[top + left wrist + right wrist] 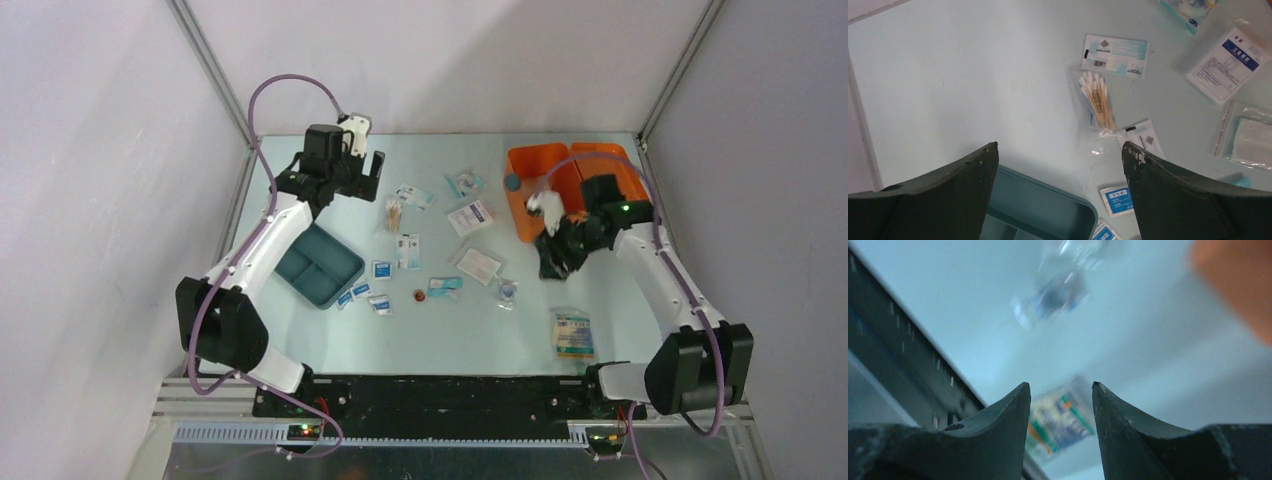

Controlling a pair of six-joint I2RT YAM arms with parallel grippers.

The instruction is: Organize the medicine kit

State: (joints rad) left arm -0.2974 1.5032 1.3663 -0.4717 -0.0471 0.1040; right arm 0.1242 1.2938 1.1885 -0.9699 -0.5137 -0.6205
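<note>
My left gripper (pixel 361 176) hangs over the far left of the table (pixel 300 200), jaws spread wide with nothing between them. Its wrist view (pixel 1059 146) shows pale-blue tabletop, the swab bag and a corner of the teal tray in the gap. My right gripper (pixel 552 262) is tilted at the near left edge of the medicine kit (pixel 530 205), jaws parted by a narrower gap and also empty.

The overhead view shows the medicine kit lying open at the far right of the table, smooth orange plastic in two halves side by side; my right arm covers much of it, so I cannot tell what is inside. In the right wrist view (pixel 1060 385) the kit is only an orange blur (pixel 1238 285) in the top corner.

The left wrist view gives detail the overhead lacks: a clear bag of cotton swabs (pixel 1096 102) with wooden sticks, a flat white sachet (pixel 1115 55) with a barcode just beyond it, a square gauze packet (pixel 1225 65) printed in blue, and a glossy zip bag (pixel 1250 137) cut off at the frame edge. The rounded corner of the teal divided tray (pixel 1043 210) sits between my fingers (pixel 948 200); from above the tray (pixel 318 263) shows whole, beside my left forearm.

The right wrist view is badly blurred; a printed packet (pixel 1058 425) in green and orange shows through the gap, lettering unreadable, and a clear packet (pixel 1055 297) lies beyond it.
</note>
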